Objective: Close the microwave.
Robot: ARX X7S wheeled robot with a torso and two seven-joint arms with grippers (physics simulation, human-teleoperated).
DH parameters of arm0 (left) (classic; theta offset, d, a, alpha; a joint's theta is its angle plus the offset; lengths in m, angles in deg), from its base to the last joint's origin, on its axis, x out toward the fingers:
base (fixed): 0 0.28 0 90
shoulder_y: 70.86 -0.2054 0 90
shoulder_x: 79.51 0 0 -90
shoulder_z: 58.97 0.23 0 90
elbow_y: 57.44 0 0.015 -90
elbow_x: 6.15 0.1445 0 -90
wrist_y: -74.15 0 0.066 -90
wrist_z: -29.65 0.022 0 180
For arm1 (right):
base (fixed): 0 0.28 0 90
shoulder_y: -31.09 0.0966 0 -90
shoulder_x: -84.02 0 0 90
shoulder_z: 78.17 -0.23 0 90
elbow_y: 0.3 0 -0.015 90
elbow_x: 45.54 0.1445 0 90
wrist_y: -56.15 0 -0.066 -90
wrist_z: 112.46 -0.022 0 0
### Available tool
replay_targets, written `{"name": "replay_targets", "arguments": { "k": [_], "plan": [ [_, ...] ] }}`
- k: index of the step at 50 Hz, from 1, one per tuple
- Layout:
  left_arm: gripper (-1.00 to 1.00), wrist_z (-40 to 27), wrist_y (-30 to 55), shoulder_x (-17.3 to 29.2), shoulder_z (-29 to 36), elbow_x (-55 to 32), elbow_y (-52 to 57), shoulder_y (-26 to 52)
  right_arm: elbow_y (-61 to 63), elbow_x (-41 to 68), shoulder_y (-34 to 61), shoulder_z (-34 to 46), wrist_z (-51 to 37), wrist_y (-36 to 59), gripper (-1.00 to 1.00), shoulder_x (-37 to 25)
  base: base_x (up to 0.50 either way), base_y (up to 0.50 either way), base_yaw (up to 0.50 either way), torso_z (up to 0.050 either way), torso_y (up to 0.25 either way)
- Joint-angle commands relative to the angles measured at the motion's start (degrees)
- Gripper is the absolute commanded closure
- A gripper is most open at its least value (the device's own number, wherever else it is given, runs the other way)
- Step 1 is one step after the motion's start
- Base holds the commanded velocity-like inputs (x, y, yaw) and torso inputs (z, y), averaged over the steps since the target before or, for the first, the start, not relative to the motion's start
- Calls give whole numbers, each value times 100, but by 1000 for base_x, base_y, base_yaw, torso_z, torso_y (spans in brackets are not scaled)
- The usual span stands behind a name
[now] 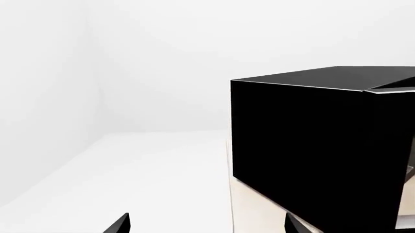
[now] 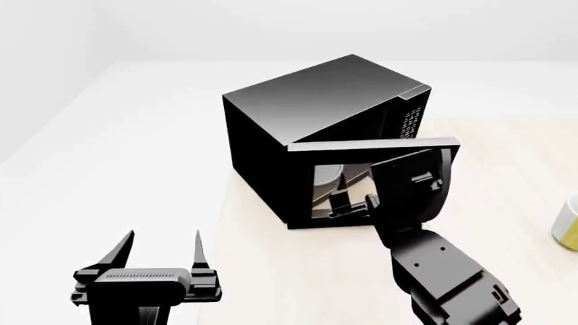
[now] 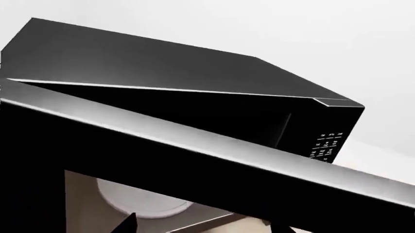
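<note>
The microwave [image 2: 307, 115] is a big black box on the light wooden table [image 2: 298, 271]. Its window door [image 2: 380, 145] stands swung partly out, and the white-marked keypad [image 2: 411, 122] shows beside it. My right gripper [image 2: 348, 200] is open and sits close against the outer face of the door, at the window. In the right wrist view the door's top rail [image 3: 194, 145] fills the frame, and the white turntable plate [image 3: 139, 201] shows through the glass beyond the open right gripper [image 3: 202, 225]. My left gripper [image 2: 160, 247] hangs open and empty, left of the microwave's side wall [image 1: 311, 145].
A yellow and white cup [image 2: 567, 223] stands at the table's right edge. The table's left edge [image 1: 230, 194] runs just under the microwave's side. White floor and walls lie beyond.
</note>
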Motion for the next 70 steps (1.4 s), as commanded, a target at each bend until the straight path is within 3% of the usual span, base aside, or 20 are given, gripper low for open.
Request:
{"name": "replay_targets", "arguments": {
  "k": [1, 70],
  "plan": [
    [-100, -22, 31, 22, 6, -20, 35, -2, -804, 273, -175, 125, 248, -77, -100, -114, 0, 0, 0, 0, 0],
    [-100, -133, 118, 78, 92, -61, 47, 55, -2093, 148, 1043, 331, 1130, -308, -100, 204, 0, 0, 0, 0, 0]
  ]
}}
